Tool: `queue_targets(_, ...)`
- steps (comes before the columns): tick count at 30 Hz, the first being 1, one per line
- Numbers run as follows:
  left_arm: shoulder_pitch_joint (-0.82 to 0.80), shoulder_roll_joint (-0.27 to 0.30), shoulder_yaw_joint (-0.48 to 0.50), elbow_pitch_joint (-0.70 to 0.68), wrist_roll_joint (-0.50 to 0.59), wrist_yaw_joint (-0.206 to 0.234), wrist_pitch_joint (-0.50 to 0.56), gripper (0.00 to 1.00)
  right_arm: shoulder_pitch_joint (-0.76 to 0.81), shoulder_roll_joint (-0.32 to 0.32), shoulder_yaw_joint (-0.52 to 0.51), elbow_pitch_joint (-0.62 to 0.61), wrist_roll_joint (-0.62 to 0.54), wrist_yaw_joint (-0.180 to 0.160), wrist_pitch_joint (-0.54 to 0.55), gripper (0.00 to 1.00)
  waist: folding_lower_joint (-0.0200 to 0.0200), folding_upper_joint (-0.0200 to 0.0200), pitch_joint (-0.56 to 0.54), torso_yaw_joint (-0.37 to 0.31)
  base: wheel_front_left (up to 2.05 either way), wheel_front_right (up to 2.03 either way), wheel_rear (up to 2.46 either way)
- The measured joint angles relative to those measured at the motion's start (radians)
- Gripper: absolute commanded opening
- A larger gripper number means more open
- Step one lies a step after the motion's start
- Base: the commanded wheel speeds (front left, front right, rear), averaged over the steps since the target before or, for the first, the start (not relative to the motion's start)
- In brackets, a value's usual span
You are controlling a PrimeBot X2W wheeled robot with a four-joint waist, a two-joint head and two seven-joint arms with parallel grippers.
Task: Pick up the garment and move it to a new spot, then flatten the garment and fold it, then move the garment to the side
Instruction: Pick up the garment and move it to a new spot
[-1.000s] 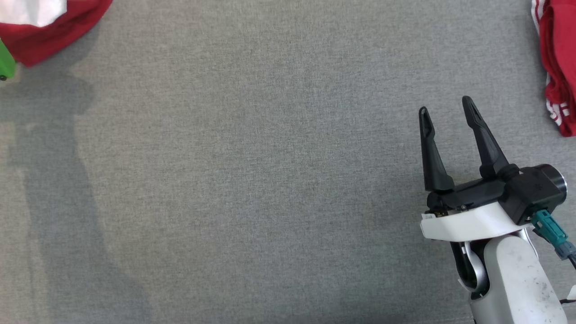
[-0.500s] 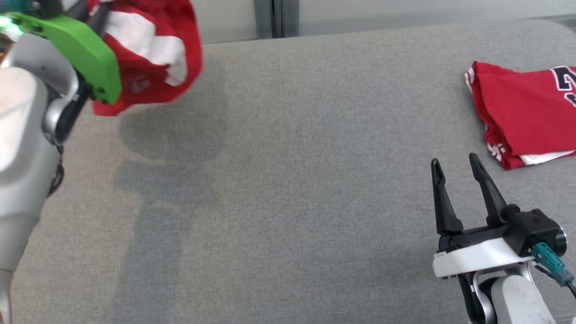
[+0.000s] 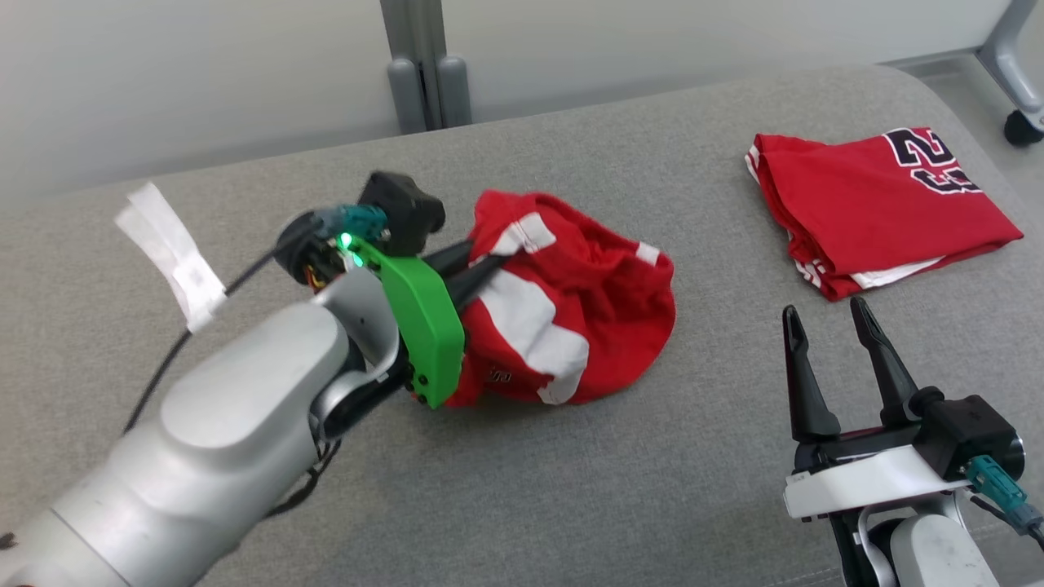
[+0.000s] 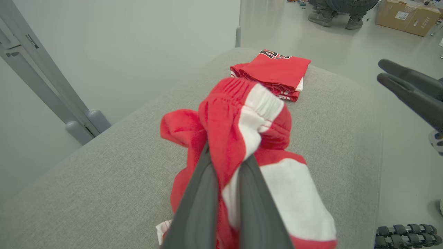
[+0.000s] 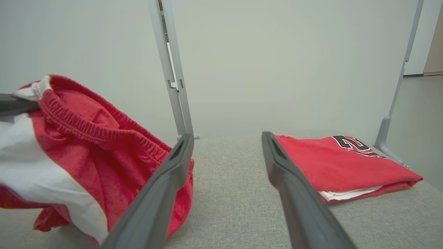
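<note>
Grey woven fabric [image 3: 571, 489] is covering the whole work surface, with a pale wall and a grey upright post [image 3: 420, 73] standing behind it. Left of centre, the left gripper [image 3: 481, 265], beside its green wrist cover [image 3: 424, 326], is clamping its two dark fingers tightly on a bunched fold of the crumpled red-and-white shorts with an elastic waistband [image 3: 587, 302].

Half a second ago these shorts were hanging at the upper left corner, clear of their own shadow. Now they are sitting at the centre of the frame, with their lower folds touching the fabric. Part of that shift is the head camera tilting upward, yet the gap to the folded red jersey with dark numerals [image 3: 881, 204] at upper right is visibly narrowing.

At lower right, the right gripper [image 3: 824, 308] is holding its fingers wide apart with nothing between them, near the shorts but not touching them.

Judgement: the carry to a new spot is ending. The shorts are landing as a heap, so releasing and flattening are coming next, probably needing both grippers.
</note>
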Motion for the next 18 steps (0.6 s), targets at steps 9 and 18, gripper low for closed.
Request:
queue_targets(9,0.095,-0.125,-0.062,0.300,-0.010,0.000,-0.207,0.45,-0.020,0.000,0.016,0.014,0.015,0.000,0.000,1.00,0.0000,0.0000,0.066,-0.052,0.00,0.00,0.00)
queue_targets(18,0.101,-0.238,-0.040,0.549,0.023,0.027,-0.330,1.00,-0.018,0.000,0.023,0.033,0.017,0.000,0.000,1.00,0.0000,0.0000,0.055,-0.044,0.00,0.00,0.00)
